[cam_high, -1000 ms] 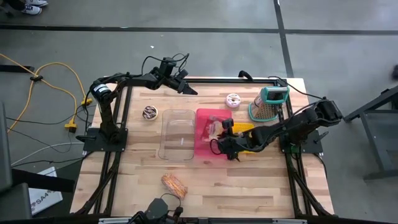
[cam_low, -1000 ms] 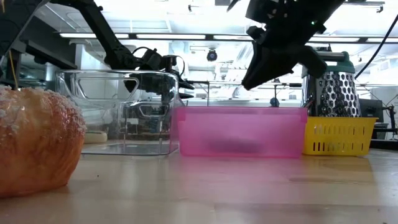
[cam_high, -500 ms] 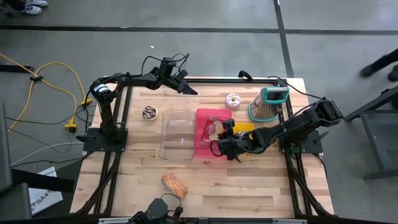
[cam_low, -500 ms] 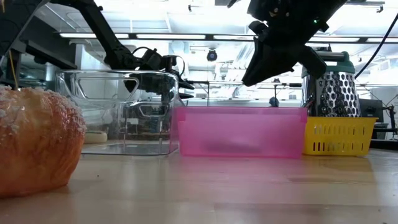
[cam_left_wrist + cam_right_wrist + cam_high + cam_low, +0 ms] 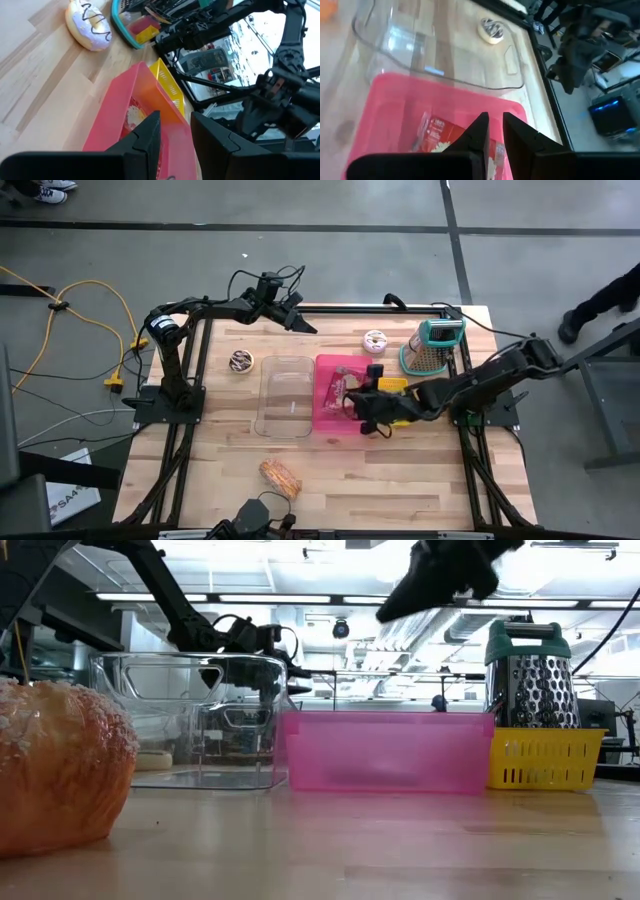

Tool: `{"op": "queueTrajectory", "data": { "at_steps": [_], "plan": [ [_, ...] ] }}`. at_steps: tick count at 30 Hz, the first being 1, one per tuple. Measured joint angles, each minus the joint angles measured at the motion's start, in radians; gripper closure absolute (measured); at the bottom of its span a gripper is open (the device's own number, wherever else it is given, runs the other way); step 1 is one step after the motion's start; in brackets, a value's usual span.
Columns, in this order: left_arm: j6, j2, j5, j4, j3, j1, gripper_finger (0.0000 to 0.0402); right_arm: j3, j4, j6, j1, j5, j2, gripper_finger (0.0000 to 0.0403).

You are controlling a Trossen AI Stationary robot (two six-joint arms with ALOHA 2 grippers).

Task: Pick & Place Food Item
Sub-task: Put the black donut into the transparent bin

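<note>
Above the pink bin [image 5: 335,395], the right gripper [image 5: 362,402] hangs clenched and empty; a red food packet [image 5: 437,134] lies inside the bin. Beside it stand a clear container [image 5: 285,397] and a yellow basket [image 5: 545,758], with a grater [image 5: 432,346] behind. Left gripper [image 5: 296,315] waits at the far edge, fingers nearly together, holding nothing.

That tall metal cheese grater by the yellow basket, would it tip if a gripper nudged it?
Probably. The grater stands upright and tall, so a nudge near its green handle could topple it. Its perforated metal looks stiff. Low down, it might slide across the wooden table instead.
</note>
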Motion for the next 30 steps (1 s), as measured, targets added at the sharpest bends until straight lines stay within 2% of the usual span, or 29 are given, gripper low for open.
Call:
{"op": "queueTrajectory", "data": {
  "at_steps": [3, 7, 11, 19, 24, 30],
  "plan": [
    [0.0, 0.0, 0.002, 0.009, 0.0, 0.0, 0.0298, 0.0, -0.028, 0.078, 0.0, -0.027, -0.047, 0.0359],
    [0.0, 0.0, 0.002, 0.009, 0.0, 0.0, 0.0298, 0.0, -0.078, 0.154, 0.0, -0.153, -0.135, 0.0359],
    [0.0, 0.0, 0.002, 0.011, 0.0, 0.0, 0.0298, 0.0, -0.131, 0.205, 0.0, -0.217, -0.208, 0.0359],
    [0.0, 0.0, 0.001, 0.011, 0.0, 0.0, 0.0298, 0.0, -0.151, 0.22, 0.0, -0.238, -0.3, 0.0359],
    [-0.001, 0.0, -0.002, 0.011, 0.0, 0.0, 0.0298, -0.005, -0.175, 0.242, -0.05, -0.237, -0.375, 0.0359],
    [-0.001, 0.0, -0.002, 0.012, 0.0, 0.0, 0.0298, -0.178, -0.064, 0.279, -0.156, -0.324, -0.542, 0.0359]
  ]
}}
